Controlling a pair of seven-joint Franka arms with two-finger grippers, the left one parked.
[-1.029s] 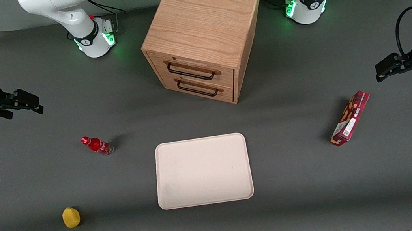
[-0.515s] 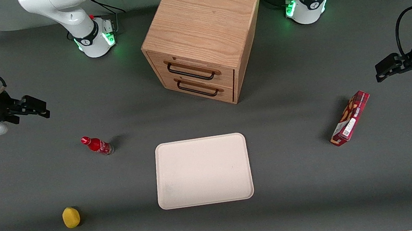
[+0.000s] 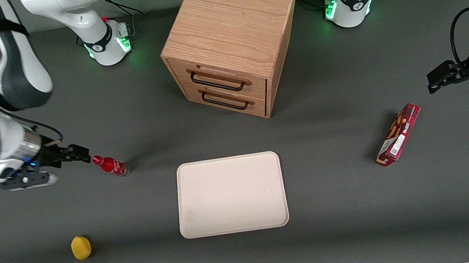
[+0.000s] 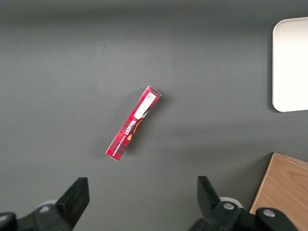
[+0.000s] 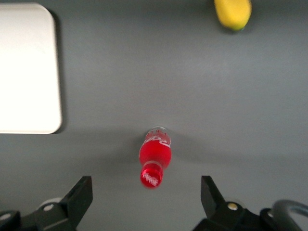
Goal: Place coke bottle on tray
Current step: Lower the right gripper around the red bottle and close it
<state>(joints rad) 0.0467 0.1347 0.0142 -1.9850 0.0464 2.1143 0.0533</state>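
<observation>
One second is making a big difference: the tool (image 3: 83, 154), which was hanging out at the working arm's edge of the counter (image 3: 347, 234), is now sitting just at the cap of the bottle (image 3: 110, 165), at about nine o'clock from it in the front view. Its fingers (image 5: 79, 195) are standing spread wide in the right wrist view, gripping nothing. The bottle is lying on its side on the counter, near the tray (image 3: 231, 194) at roughly its ten o'clock. The approach is nearly finishing; the grasp is likely coming next.
</observation>
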